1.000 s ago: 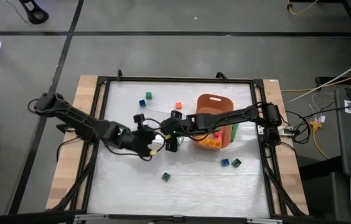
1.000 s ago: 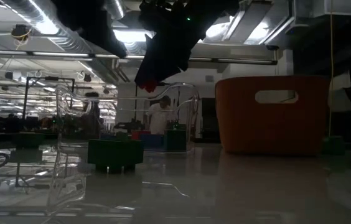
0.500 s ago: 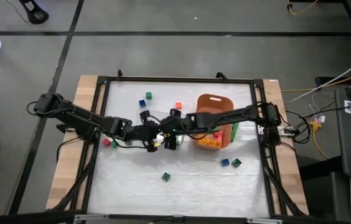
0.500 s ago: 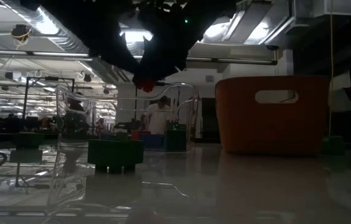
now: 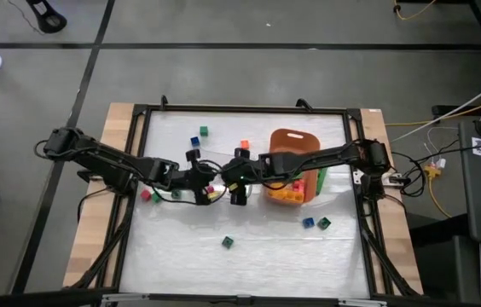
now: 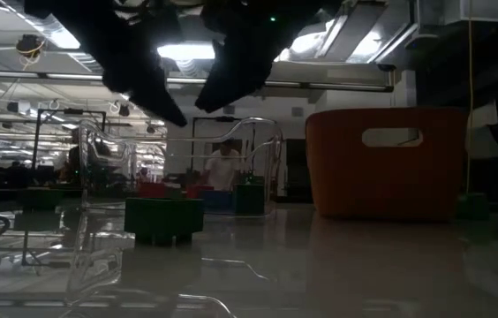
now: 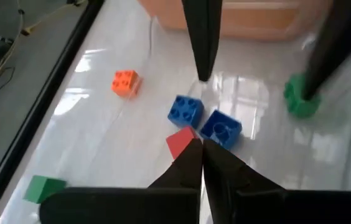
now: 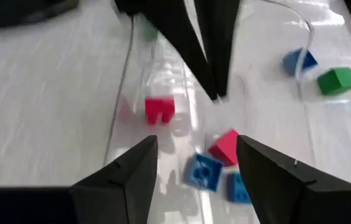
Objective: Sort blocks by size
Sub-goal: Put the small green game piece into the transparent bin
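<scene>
Seen from above, my two dark arms meet over the middle of the white table (image 5: 181,264). The left gripper (image 7: 201,147) hangs over a clear plastic tray (image 6: 99,159); its fingers are pressed together with nothing between them. Just beyond its tips, a small red block (image 7: 180,142) sits in the tray beside two blue blocks (image 7: 185,110), touching or nearly so. The right gripper (image 8: 195,147) hovers over the same cluster with its fingers spread wide, holding nothing. Through it I see a second red block (image 8: 159,109) a little apart from the cluster.

More blocks are scattered across the table: an orange block (image 7: 126,82), a green block (image 7: 302,101), and single pieces near the edges. Yellow and red bricks lie in the orange bin (image 5: 294,141) to the right of the tray.

I judge these blocks to be light, rigid plastic with smooth, slippery faces, unlikely to break but quick to skid or tip. I would grip one across two flat opposite side walls, not by the studs or a corner. The crowded cluster leaves little room for a finger, so the lone red block looks easier.

I can read no brand, label or writing on the blocks.
</scene>
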### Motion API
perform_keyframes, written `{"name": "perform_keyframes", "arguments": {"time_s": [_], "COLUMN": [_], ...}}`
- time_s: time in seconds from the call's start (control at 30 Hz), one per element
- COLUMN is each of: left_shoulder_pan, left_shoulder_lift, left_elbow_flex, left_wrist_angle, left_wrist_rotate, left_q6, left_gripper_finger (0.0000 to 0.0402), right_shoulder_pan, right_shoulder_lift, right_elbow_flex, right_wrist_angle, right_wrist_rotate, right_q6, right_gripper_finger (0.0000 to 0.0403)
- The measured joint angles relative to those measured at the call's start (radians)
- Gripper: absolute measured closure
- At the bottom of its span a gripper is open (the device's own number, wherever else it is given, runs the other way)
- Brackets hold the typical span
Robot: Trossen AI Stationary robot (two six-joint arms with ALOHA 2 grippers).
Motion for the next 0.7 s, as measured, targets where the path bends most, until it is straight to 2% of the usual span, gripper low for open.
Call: {"name": "perform_keyframes", "arguments": {"time_s": [0.1,0.23,0.47,0.57,0.7], "left_shoulder_pan": [-0.016,-0.050,-0.094,-0.097,-0.098], "left_shoulder_lift": [-0.064,-0.204,-0.425,-0.465,-0.470], "left_elbow_flex": [0.000,0.001,0.002,0.002,-0.005], "left_wrist_angle": [-0.029,-0.136,-0.480,-0.623,-0.740], "left_wrist_rotate": [0.005,0.025,0.174,0.261,0.303], "left_q6": [-0.021,-0.136,-0.355,-0.408,-0.460], "left_gripper_finger": [0.0398,0.0399,0.0394,0.0377,0.0334], "right_shoulder_pan": [0.000,0.007,0.060,0.098,0.156], "right_shoulder_lift": [-0.022,-0.051,-0.088,-0.104,-0.122], "right_elbow_flex": [0.000,0.000,0.001,0.001,0.000], "right_wrist_angle": [-0.039,-0.082,-0.125,-0.145,-0.151], "right_wrist_rotate": [0.003,0.002,0.008,0.004,0.005], "right_q6": [-0.001,0.001,0.001,0.000,0.000], "right_gripper_finger": [0.0187,0.0187,0.0187,0.0187,0.0187]}}
